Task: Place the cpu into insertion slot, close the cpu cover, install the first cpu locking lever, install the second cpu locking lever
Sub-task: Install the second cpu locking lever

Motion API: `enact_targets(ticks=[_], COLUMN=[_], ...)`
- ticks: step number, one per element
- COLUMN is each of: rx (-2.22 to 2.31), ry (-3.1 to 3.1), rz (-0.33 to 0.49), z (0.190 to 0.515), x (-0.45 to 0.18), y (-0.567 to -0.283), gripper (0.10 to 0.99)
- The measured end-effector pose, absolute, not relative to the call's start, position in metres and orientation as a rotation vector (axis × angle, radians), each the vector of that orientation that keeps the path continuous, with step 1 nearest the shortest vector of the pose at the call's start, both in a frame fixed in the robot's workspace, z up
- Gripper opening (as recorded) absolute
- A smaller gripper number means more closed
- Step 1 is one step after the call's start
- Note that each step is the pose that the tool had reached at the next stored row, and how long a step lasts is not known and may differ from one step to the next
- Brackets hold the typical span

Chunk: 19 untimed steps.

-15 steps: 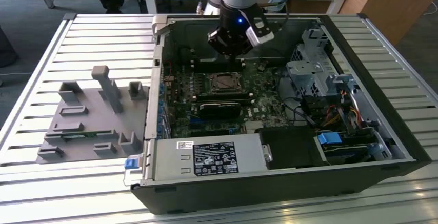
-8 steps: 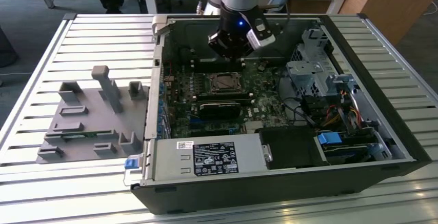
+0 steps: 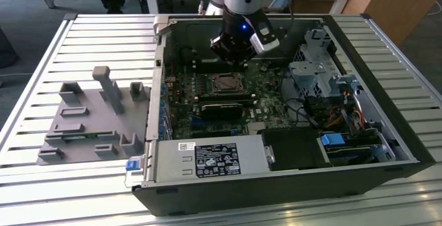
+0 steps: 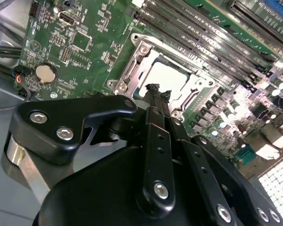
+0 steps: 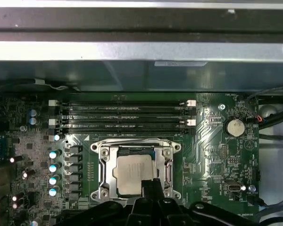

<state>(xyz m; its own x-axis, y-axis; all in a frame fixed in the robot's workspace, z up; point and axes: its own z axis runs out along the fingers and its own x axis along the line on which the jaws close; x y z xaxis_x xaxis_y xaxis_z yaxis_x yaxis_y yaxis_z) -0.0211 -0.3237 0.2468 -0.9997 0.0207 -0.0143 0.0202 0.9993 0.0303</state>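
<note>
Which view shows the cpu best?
The first wrist view: the cpu lies face-on in the insertion slot. In the second wrist view the claw overlaps its edge. In the exterior view the socket area is distant.

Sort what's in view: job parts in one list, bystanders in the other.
Job: cpu seated in the insertion slot, cpu cover closed around it, gripper just above the slot's edge.

Bystanders: memory slots, coin battery, grey fixture beside the case, power supply, drive cage.
</note>
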Motion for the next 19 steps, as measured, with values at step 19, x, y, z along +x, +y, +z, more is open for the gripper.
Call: enact_targets(ticks=[19], rx=[0.033], ry=[3.128], rz=[0.159], z=[0.241], x=[-0.021], y=[-0.356], gripper=[0.106])
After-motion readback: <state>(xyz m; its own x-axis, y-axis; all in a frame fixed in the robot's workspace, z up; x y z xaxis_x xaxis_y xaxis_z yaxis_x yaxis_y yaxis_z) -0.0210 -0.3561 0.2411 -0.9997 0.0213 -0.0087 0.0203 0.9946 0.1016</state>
